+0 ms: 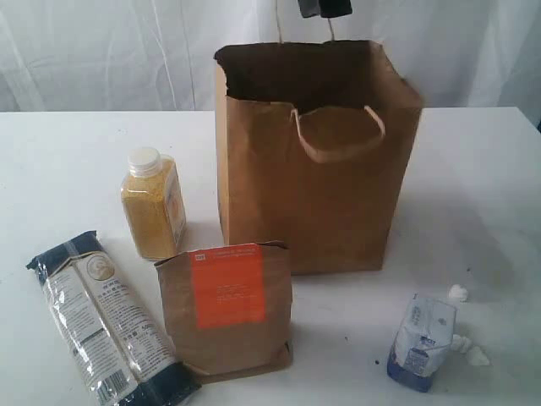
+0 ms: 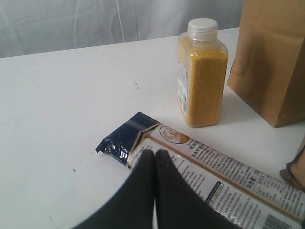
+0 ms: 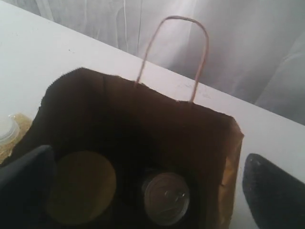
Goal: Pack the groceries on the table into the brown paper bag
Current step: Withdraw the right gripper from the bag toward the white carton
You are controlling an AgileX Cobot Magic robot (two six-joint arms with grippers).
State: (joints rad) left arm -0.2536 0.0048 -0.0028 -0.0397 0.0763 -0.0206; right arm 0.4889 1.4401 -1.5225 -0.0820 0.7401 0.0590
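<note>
Exterior view first: the brown paper bag (image 1: 317,203) stands upright at the centre back of the surface (image 1: 473,186), mouth open, with your right end effector (image 1: 325,8) hanging above its rim. Right wrist view shows that end effector spread wide and empty, looking down on the gold-lidded jar (image 3: 83,186) and pull-tab can (image 3: 165,198) on the bag's floor.

Your left end effector (image 2: 155,157) is pinched closed on nothing, held above the table short of the noodle packet (image 1: 106,326), which lies flat at 8 o'clock from the bag. Judge that packet light, slick-filmed and brittle inside. Open up, take it across its narrow width near mid-length, and squeeze gently.

The yellow-grain bottle (image 1: 154,207) at 9 o'clock looks rigid and heavier, so grip its body below the cap. The orange-labelled pouch (image 1: 226,309) at 6 o'clock looks soft and stands near the bag's front face. The small blue-white packet (image 1: 421,342) lies at 4 o'clock beside white scraps (image 1: 457,293). Mind the drooping front handle (image 1: 338,135) at the mouth.
</note>
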